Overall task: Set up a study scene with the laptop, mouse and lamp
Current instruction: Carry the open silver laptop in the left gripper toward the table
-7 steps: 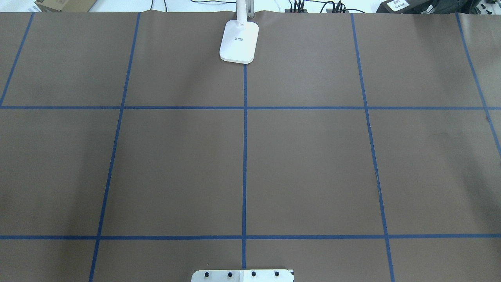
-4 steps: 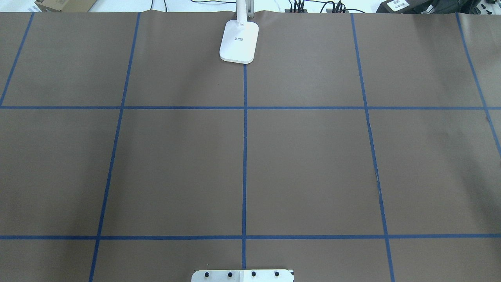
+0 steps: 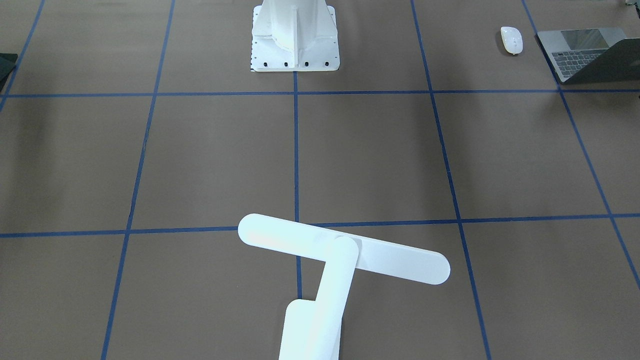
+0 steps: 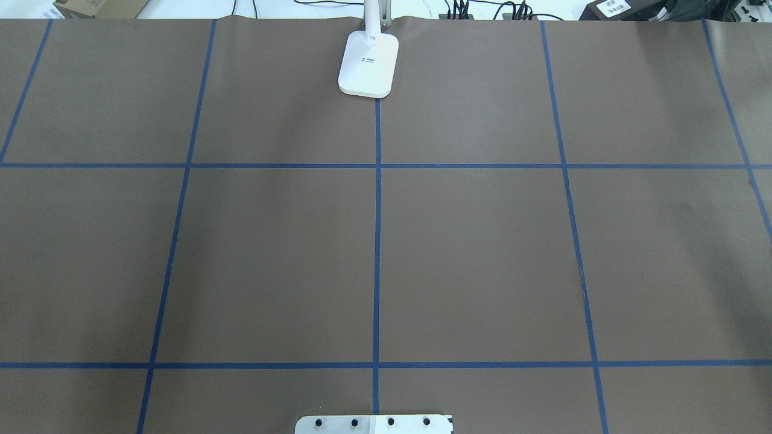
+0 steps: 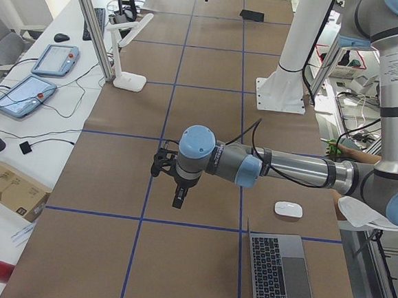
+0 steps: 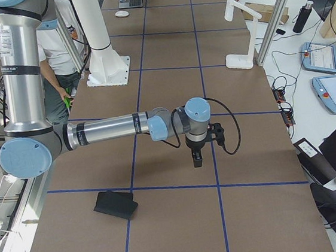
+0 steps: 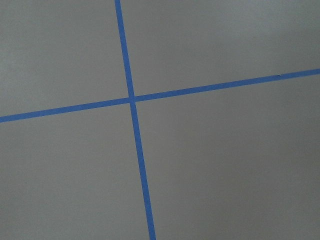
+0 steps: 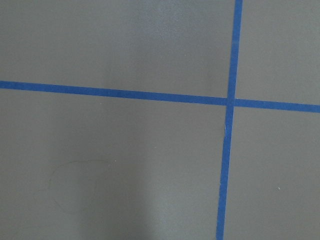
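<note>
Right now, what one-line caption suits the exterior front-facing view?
The lamp in the foreground, mouse beside the open laptop at upper right, pedestal at top; no arm in frame.

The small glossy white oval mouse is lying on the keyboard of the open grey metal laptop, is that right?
Not quite. The small glossy white oval mouse lies on the brown paper-covered table beside the open space-grey metal laptop, with a gap between them, not on its keyboard. The exterior front-facing view shows it.
</note>
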Robot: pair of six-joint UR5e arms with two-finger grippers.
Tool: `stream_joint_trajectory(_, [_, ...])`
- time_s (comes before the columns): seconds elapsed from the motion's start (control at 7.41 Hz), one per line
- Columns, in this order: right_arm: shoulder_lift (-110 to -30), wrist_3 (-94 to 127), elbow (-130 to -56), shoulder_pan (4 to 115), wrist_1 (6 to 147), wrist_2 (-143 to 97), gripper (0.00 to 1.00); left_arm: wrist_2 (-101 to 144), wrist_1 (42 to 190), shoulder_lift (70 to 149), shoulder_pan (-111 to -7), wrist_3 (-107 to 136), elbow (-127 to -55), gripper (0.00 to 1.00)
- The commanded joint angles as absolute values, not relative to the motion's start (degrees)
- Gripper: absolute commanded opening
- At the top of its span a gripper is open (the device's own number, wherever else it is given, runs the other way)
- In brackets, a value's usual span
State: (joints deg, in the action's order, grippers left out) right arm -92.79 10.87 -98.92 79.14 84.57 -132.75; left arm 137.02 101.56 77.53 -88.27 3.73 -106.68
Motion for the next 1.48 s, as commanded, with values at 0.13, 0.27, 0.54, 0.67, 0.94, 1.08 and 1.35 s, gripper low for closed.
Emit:
stream_joint_trajectory(0.13, [-92.9, 10.9, -97.8, 78.6, 84.2, -134.2, 0.99, 133.5, 101.8, 77.3, -88.2, 2.9, -106.3, 0.99])
stream_joint_trajectory(0.27, [-92.4, 11.3, -97.5, 76.4, 84.1, -133.9, 0.99, 133.3, 101.6, 77.2, -88.4, -2.6, -106.3, 0.99])
stream_joint_trajectory(0.54, [-92.3, 11.3, -96.9, 75.7, 83.9, -133.8, 0.99, 132.7, 100.5, 74.2, -91.0, -6.3, -104.3, 1.00])
stream_joint_trajectory(0.67, [-92.3, 11.3, -96.8, 75.7, 83.8, -133.7, 0.99, 132.9, 99.8, 73.8, -93.6, -5.8, -103.1, 1.00])
stream_joint_trajectory(0.94, [-92.1, 11.3, -96.9, 75.7, 83.7, -133.7, 0.99, 133.2, 92.2, 73.7, -101.4, 0.1, -103.8, 1.00])
stream_joint_trajectory(1.08, [-92.1, 11.4, -96.9, 75.7, 82.5, -133.7, 0.99, 133.0, 87.1, 73.7, -105.7, 2.3, -105.3, 1.00])
stream_joint_trajectory(1.35, [-91.8, 11.4, -97.3, 75.7, 82.4, -133.8, 0.99, 130.5, 84.5, 71.9, -107.1, 13.3, -107.6, 1.00])
